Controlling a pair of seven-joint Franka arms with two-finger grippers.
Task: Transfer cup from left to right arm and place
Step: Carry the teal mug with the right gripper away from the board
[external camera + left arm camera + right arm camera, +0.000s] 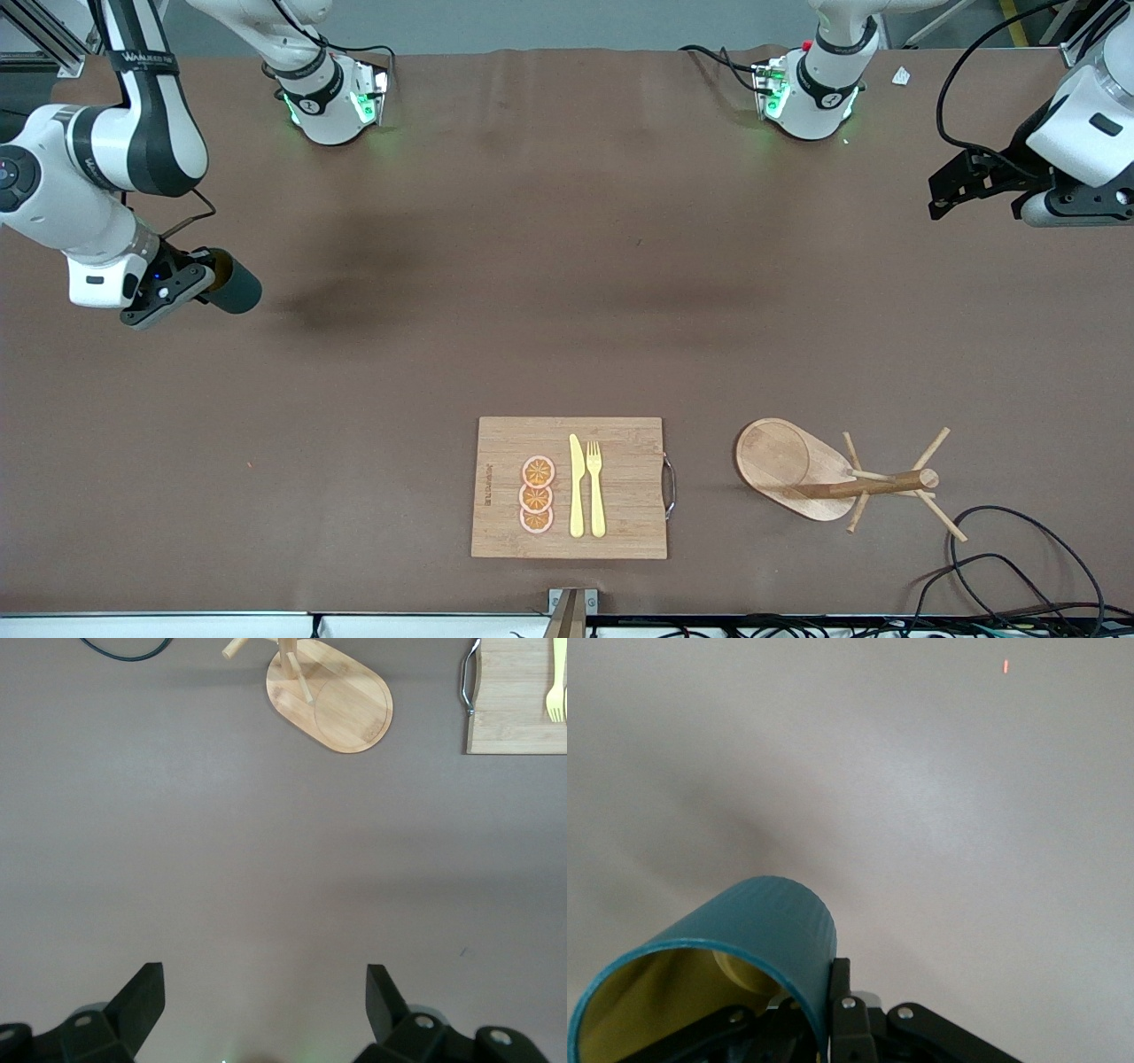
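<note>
The cup (232,283) is dark teal and hangs upright in my right gripper (197,285), held above the table at the right arm's end. In the right wrist view the cup (766,930) shows ribbed teal sides and a yellow inside, with one finger (840,992) pressed on the outside of its wall at the rim. Its handle is hidden. My left gripper (946,189) is open and empty, held above the table at the left arm's end; its two fingertips (142,997) stand wide apart.
A wooden cutting board (620,523) with orange slices, a yellow knife and a yellow fork lies near the front camera. A wooden peg rack (833,474) lies beside it toward the left arm's end. Black cables (1001,567) lie near the rack.
</note>
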